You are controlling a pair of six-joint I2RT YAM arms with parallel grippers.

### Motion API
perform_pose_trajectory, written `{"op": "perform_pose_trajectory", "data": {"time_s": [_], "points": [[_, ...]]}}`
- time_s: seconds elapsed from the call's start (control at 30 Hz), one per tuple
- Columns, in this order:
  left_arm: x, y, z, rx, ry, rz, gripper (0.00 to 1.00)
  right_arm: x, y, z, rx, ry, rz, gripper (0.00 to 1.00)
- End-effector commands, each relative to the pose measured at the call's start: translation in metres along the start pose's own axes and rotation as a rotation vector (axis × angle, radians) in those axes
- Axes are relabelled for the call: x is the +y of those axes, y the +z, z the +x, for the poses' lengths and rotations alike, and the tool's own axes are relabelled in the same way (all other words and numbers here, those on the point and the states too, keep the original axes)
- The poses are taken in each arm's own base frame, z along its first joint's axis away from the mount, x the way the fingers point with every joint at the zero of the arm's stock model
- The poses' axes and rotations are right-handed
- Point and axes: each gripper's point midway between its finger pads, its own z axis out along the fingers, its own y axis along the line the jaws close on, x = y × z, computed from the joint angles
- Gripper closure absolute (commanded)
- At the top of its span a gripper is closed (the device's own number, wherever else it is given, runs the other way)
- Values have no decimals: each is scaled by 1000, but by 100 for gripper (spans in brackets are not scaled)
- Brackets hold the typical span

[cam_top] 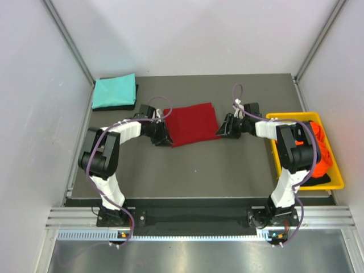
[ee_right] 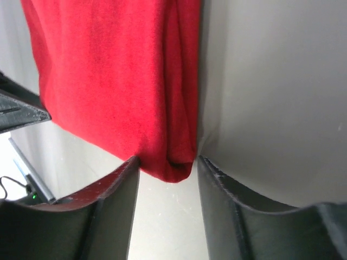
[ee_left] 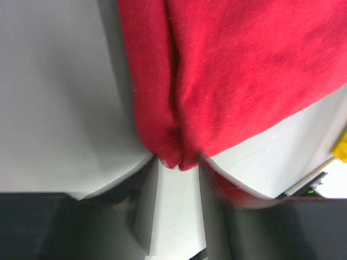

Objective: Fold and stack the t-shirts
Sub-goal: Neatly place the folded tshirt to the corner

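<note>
Between teal t-shirt [cam_top: 114, 91] and yellow bin [cam_top: 338, 183], left claw [ee_left: 176, 170] and right claw [ee_right: 168, 165], half-open, straddle corners of red t-shirt [cam_top: 193, 122].

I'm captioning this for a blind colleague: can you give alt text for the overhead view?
A folded red t-shirt lies in the middle, with the left gripper at its left edge and the right gripper at its right edge. A folded teal t-shirt sits at the far left corner; an orange t-shirt lies in a yellow bin on the right.
</note>
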Motion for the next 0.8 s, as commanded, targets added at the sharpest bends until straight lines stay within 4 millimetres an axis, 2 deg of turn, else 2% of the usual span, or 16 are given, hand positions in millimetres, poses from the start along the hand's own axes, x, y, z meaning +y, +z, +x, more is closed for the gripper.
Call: {"op": "perform_pose_trajectory", "data": {"time_s": [0.0, 0.1, 0.13, 0.23, 0.27, 0.33, 0.37, 0.4, 0.5, 0.53, 0.57, 0.6, 0.67, 0.7, 0.77], "points": [[-17, 1, -10, -38, 19, 93, 73, -2, 7, 7, -1, -6, 3, 55], [-32, 0, -6, -25, -5, 207, 91, -1, 9, 16, 7, 7, -10, 62], [-38, 0, -1, -7, -10, 252, 100, 0, 9, 17, 7, 6, -12, 69], [-30, 5, 5, -2, -50, 229, 100, 1, 9, 25, 12, 22, -33, 83], [-16, 7, 10, 6, -77, 154, 100, 0, 8, 30, 14, 25, -33, 85], [-3, 5, 11, 7, -67, 75, 100, -1, 8, 33, 15, 26, -29, 86], [4, 2, 6, -22, -61, 21, 85, -3, 8, 36, 21, 28, -25, 86], [8, 0, 11, -8, -60, -8, 80, -4, 8, 37, 23, 28, -24, 86], [4, -12, 1, -50, -23, -29, 58, -4, 9, 39, 31, 30, -28, 82], [3, -15, 0, -46, -17, -37, 54, -3, 9, 39, 34, 29, -33, 78], [2, -17, -5, -54, 8, -39, 40, -2, 9, 39, 33, 30, -37, 74], [-6, -21, -19, -85, 33, -32, 39, -2, 8, 38, 30, 30, -37, 70], [-7, -20, -30, -92, 51, -38, 37, 0, 7, 38, 29, 28, -37, 63], [-14, -23, -45, -124, 76, -25, 37, 0, 6, 38, 29, 26, -37, 60], [-16, -19, -59, -140, 77, 1, 37, 3, 2, 35, 25, 15, -31, 53]]}}
